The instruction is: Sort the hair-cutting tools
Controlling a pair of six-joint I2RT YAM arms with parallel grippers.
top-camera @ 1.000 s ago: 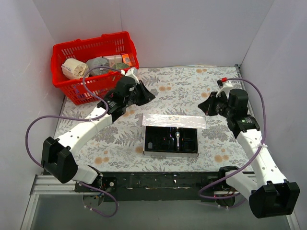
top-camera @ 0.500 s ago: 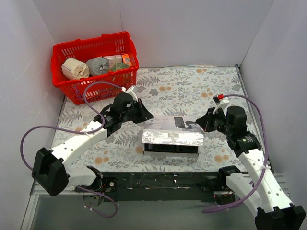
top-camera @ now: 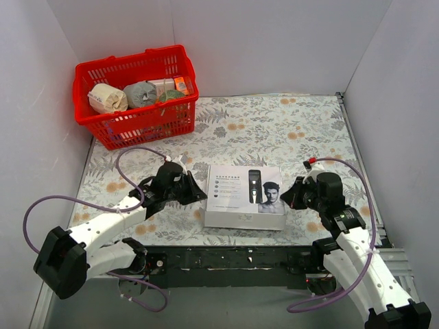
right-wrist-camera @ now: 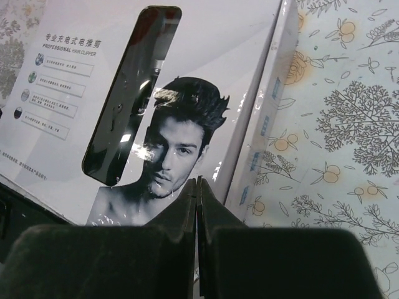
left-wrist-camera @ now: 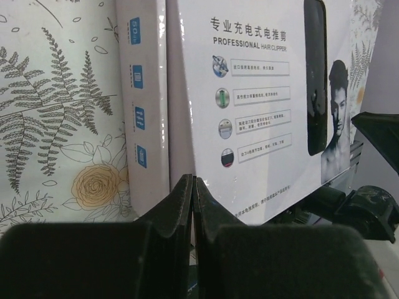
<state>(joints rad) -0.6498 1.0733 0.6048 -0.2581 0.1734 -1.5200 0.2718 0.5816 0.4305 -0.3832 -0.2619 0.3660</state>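
Both pairs of jaws are pressed together, holding nothing, the left arm [top-camera: 110, 219] and right arm [top-camera: 346, 232] flanking a closed white cardboard box [top-camera: 233, 199] on the floral table [top-camera: 309, 137], likely placed to work its lid. The hair-cutting tools are inside, the clipper showing through the lid's window.

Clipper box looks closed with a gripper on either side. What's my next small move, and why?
Probably ease both arms back from the clipper box: it lies flat and closed, and the left gripper and right gripper sit shut and empty at its sides.
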